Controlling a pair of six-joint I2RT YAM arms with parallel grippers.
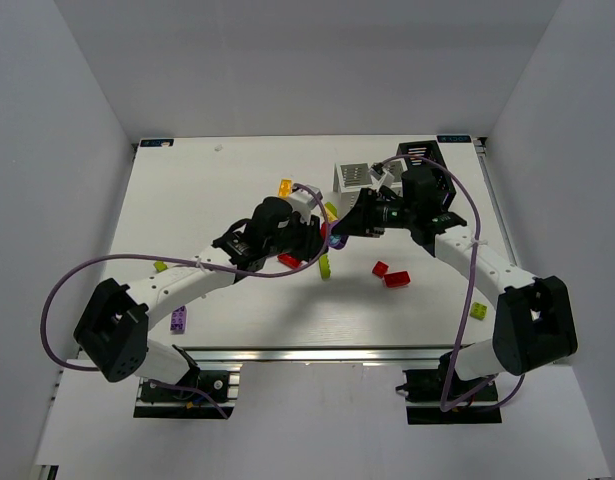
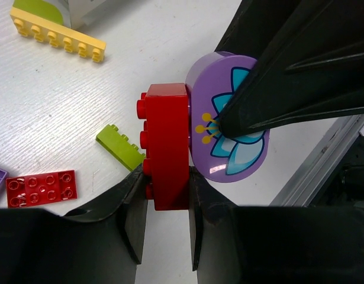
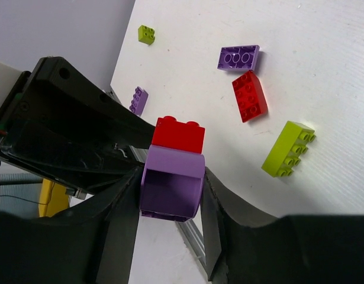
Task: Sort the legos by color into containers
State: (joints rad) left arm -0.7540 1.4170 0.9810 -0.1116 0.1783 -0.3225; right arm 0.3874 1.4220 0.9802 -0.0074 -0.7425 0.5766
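1. At the near edge of the table [image 1: 237,335], your two arms rise from their bases. A purple brick [image 1: 178,320] lies just beyond the left base, and a lime brick [image 1: 479,310] lies near the right arm.
2. A little farther in, a pair of red bricks [image 1: 396,279] sits close together right of centre. A long lime brick [image 1: 325,266] and a red plate [image 1: 289,261] lie near the left arm's wrist.
3. At the middle of the table, your two grippers meet tip to tip. The left gripper [image 2: 166,184] has its jaws set narrow, clamped on two opposite sides of a red brick [image 2: 167,136].
4. A rounded purple piece [image 2: 235,157], printed with a blue flower, is joined to that red brick. The right gripper [image 3: 171,198] has its jaws about half spread, with a finger pressed against each side of the purple piece. Each gripper therefore grips one half of the joined pair.
5. Farther back, a yellow brick [image 1: 285,187] lies alone, left of the containers.
6. Just behind the grippers stands the white box [image 1: 340,182], with slatted sides. Its inside shows only as grey, and you cannot tell what it contains.
7. At the far right stands the black bin [image 1: 424,152], slightly taller. The right arm partly hides it, and its contents cannot be seen.
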